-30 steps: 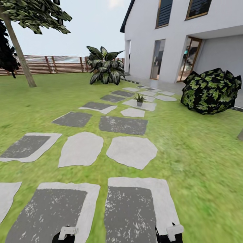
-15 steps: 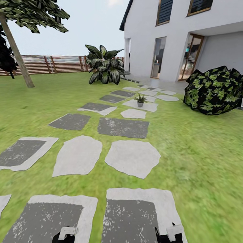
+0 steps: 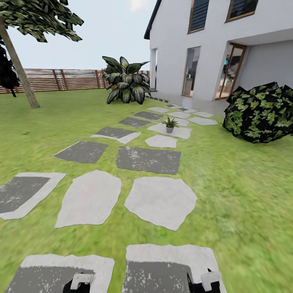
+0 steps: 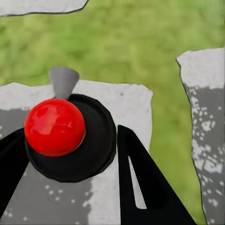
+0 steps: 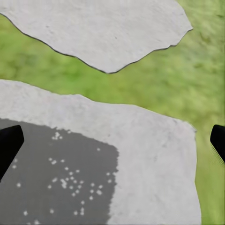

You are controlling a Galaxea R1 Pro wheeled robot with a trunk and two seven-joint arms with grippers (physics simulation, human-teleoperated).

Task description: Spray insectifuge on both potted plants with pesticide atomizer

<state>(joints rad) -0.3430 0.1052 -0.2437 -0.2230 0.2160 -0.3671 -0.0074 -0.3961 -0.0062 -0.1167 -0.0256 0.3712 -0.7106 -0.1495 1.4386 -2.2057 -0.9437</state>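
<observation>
— Where is the small dark spray bottle with the red tip [image 4: 55, 127]?

— Already in the left gripper [image 4: 70, 154]. In the left wrist view its black round body sits between the two black fingers [image 4: 140, 183], red tip toward the camera, with a grey-and-white flat stepping stone [image 4: 117, 101] under it. The fingers are narrowed around the body, and they look to be holding it.

— And the right gripper [image 5: 112, 140]?

— Spread wide, one black fingertip [image 5: 9, 145] at each edge of the right wrist view, nothing between them, pale paving and green lawn [image 5: 154, 79] below.

— How will the bottle handle?

— I'd judge it light, rigid and smooth (so liable to twist in the grip). The round body is the place to hold, leaving the trigger head free.

— The plants?

— From the head camera, one small potted rosette of pointed green leaves [image 3: 169, 123] stands on a pale stone well ahead along the path, between the big dark striped-leaf plant [image 3: 124, 81] and the boxy leafy shrub [image 3: 260, 114]. I cannot tell whether any specks lie on it.
</observation>
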